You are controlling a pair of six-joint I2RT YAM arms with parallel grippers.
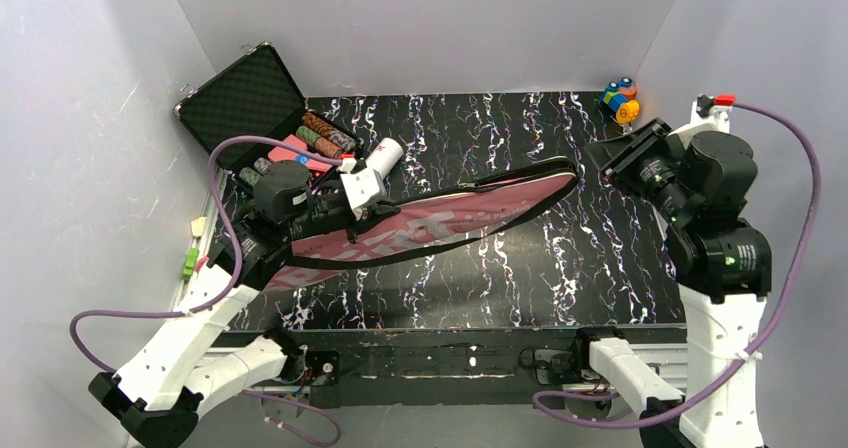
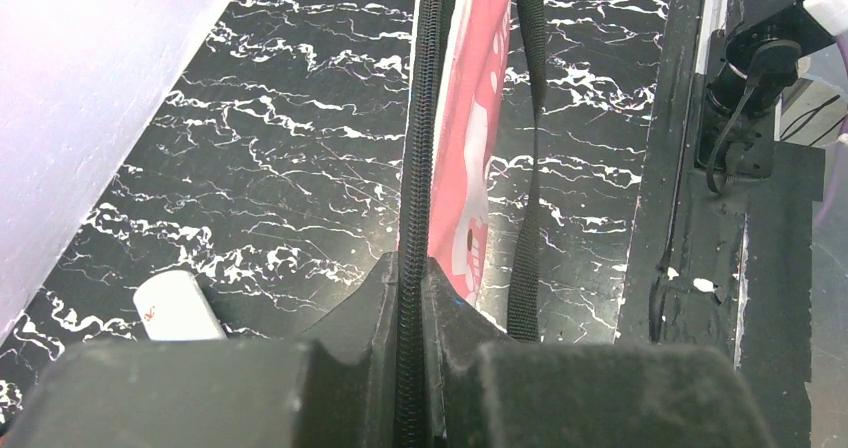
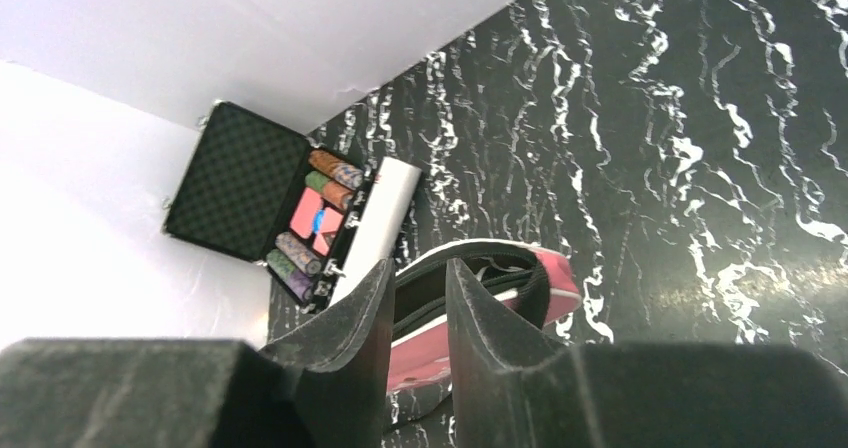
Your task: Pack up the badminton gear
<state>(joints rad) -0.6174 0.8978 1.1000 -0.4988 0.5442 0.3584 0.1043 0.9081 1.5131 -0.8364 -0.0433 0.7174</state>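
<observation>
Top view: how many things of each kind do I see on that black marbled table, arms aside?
Pink racket cover: 1
White tube: 1
Black chip case: 1
Multicoloured toy: 1
Total: 4

Pink cover (image 1: pixel 440 225) (black strap (image 1: pixel 420 256)) — black table (image 1: pixel 570 268) veined white

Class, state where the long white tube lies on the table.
In the top view the white tube lies far left, beside the open poker chip case, just beyond the pink cover.
</observation>
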